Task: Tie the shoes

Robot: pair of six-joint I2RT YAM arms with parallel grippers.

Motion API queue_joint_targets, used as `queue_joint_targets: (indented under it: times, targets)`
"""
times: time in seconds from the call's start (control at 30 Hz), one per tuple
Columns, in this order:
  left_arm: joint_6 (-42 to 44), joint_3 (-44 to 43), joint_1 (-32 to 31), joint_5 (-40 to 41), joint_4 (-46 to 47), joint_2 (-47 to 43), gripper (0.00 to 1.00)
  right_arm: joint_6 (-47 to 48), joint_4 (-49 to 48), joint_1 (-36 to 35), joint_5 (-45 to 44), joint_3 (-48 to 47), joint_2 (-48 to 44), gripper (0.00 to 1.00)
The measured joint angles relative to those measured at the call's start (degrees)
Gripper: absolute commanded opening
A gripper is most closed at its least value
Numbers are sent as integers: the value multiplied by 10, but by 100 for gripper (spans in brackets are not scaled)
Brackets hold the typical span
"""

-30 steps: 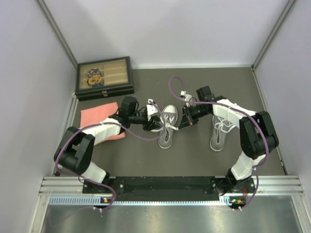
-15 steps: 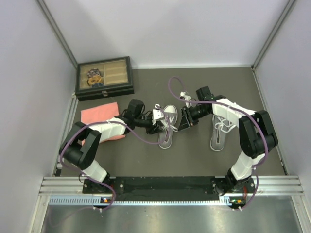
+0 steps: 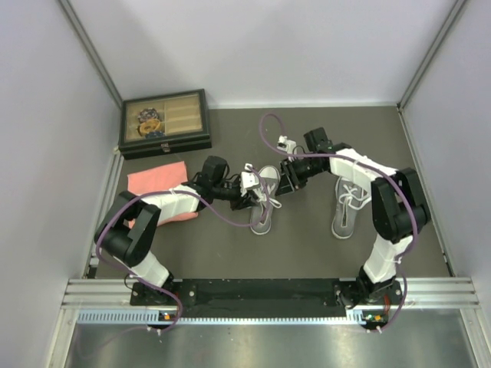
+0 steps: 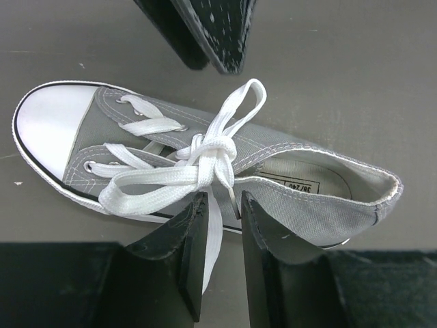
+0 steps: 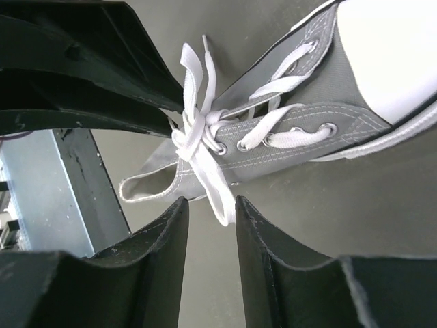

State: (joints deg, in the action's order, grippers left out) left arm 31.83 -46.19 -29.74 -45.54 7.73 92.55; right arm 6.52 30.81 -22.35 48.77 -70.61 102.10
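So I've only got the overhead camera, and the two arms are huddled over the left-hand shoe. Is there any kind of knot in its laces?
Observer: Yes. The left wrist camera shows the shoe with a knot at mid-lacing and two loops coming off it.
Operator: Is the left claw gripping anything?
Observer: It doesn't look like it. The left claw has its fingers slightly apart, and a loose lace end runs down between them.
Operator: And the right one?
Observer: The right claw is open too. A lace loop dangles from the knot down to the gap between its fingers.
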Motion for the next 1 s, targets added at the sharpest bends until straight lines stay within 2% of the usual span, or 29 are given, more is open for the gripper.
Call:
queue_joint_targets:
  times: [0.6, 0.8, 0.9, 1.0]
  targets:
    - [0, -2, 0, 0, 0, 0, 30, 10, -21, -30, -1, -14, 47, 32]
    - [0, -6, -1, 0, 0, 1, 30, 14, -20, -30, 1, -18, 56, 26]
    - [0, -7, -1, 0, 0, 5, 30, 15, -20, -30, 4, -18, 56, 20]
    - [0, -7, -1, 0, 0, 8, 31, 16, -18, -30, 5, -18, 56, 20]
